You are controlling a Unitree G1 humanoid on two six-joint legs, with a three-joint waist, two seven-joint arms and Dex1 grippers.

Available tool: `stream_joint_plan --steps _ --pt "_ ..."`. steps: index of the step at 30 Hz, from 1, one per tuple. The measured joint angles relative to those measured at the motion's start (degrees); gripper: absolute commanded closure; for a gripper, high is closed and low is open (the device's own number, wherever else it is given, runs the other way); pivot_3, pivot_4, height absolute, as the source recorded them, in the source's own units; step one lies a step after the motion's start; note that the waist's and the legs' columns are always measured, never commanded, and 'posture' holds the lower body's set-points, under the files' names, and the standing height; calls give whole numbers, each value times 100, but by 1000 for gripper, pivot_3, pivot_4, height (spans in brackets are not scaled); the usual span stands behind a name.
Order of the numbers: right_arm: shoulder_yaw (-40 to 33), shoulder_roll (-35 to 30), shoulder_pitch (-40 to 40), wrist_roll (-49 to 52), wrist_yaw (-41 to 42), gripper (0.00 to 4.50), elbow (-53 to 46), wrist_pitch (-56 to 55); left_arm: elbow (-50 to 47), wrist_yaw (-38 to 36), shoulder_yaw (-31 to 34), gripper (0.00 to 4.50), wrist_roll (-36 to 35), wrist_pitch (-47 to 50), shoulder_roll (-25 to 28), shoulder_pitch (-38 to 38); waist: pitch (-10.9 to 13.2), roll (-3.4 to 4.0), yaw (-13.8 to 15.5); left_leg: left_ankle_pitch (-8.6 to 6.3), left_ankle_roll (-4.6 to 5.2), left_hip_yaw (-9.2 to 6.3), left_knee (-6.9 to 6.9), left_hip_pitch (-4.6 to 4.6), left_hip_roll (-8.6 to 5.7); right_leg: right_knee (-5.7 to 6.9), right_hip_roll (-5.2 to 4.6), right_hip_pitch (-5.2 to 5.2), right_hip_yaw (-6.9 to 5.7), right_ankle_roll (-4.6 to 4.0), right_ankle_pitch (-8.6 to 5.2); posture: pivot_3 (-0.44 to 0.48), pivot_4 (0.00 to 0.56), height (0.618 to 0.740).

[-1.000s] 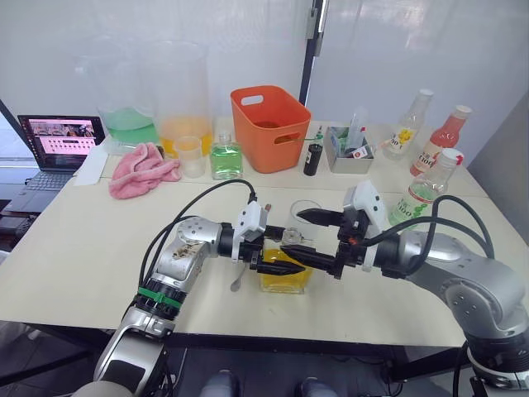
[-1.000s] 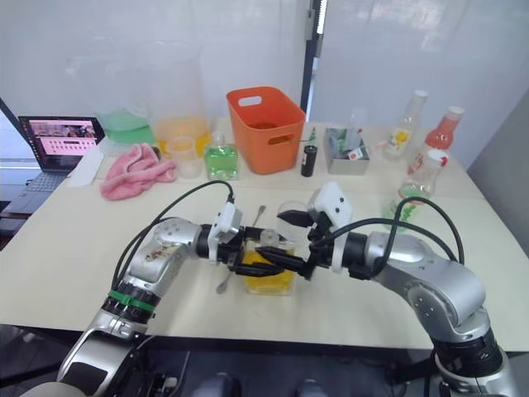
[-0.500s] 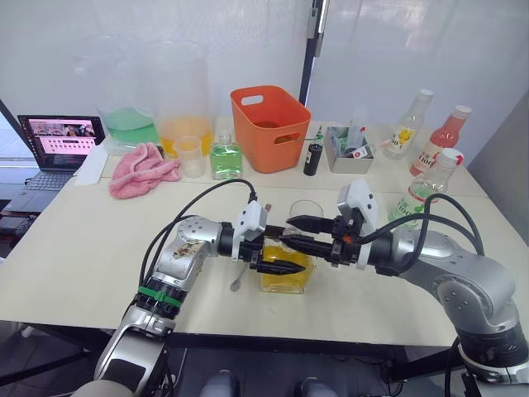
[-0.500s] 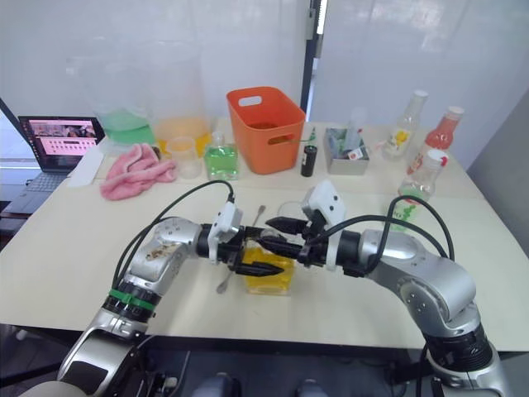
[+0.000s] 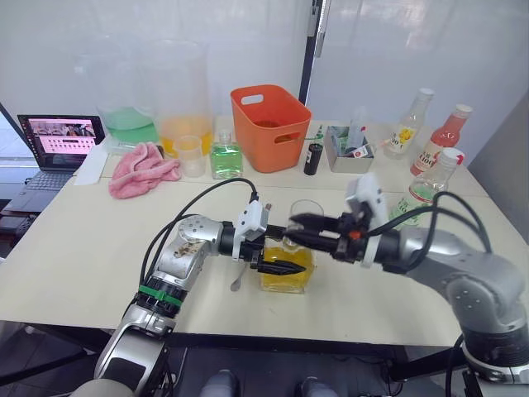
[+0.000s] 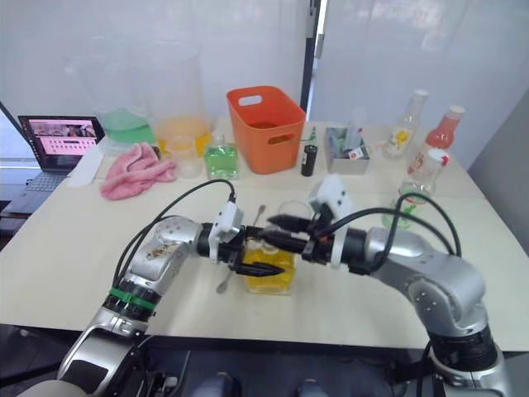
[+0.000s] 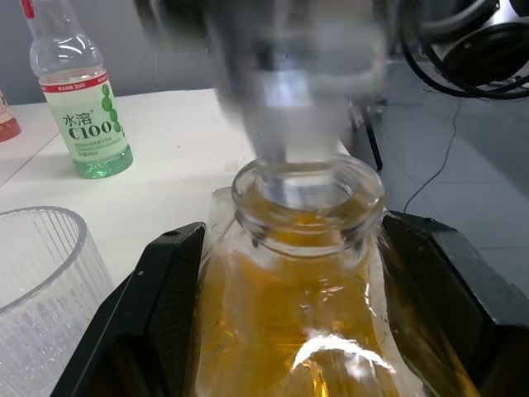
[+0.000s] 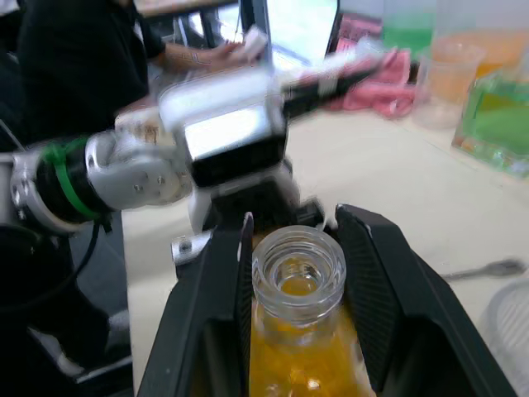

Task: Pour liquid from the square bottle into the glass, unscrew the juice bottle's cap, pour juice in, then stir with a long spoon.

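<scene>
The square bottle (image 5: 285, 269) is located near the front edge of the table (image 5: 74, 248), about midway along it, upright, with its neck open. It is held by the left gripper (image 5: 277, 260), whose 2 fingers are closed against opposite sides of the bottle body. The right gripper (image 5: 304, 229) is positioned at the bottle neck; in the right wrist view its 2 fingers are seen flanking the neck, but contact cannot be confirmed. The glass (image 5: 305, 217) stands just behind the bottle. The juice bottle (image 5: 421, 195) stands near the right edge.

Risks, as judged:
1. The glass may be knocked over if either arm swings rearward, since it is just beside both grippers.
2. Liquid may be spilled if the bottle is tilted before its neck is over the glass.
3. The smooth bottle may slip if it is handed over between grippers.

The long spoon (image 5: 237, 279) is largely hidden by the left arm. The liquid level is partly masked by the fingers.
</scene>
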Motion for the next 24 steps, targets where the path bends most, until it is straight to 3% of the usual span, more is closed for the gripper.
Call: stream_joint_plan --steps 5,8,13,17,24 --pt "-425 14 32 437 -507 3438 -140 11 -2 7 -16 1562 0 -3 -7 -1 0 0 4 0 0 0 0 -1 -1 -2 -2 3 1 0 0 0 150 739" --pt "-867 -177 532 348 -947 3438 -184 41 -7 25 -41 1562 -2 -11 -26 -2 0 0 26 0 0 5 -1 -3 -2 -3 -5 7 -1 0 0 0 150 739" --pt "-1462 -89 2000 -986 -1904 3438 484 -275 -12 17 -34 1562 -25 -12 22 2 -2 2 11 0 0 22 -6 -1 -6 -11 2 7 4 -2 -1 0 150 739" --pt "-1603 789 2946 -2237 -2625 3438 1199 -1330 -12 -7 -21 1562 -39 -15 54 9 -8 13 -1 0 0 33 -9 -1 -6 -12 7 7 9 -2 -2 0 150 739" --pt "-1485 1506 3248 -3426 -3063 3438 1994 -2547 -8 -27 -6 1562 -42 -22 109 12 -13 38 -85 0 0 37 -8 8 -5 -6 10 9 18 -1 -2 0 150 739"
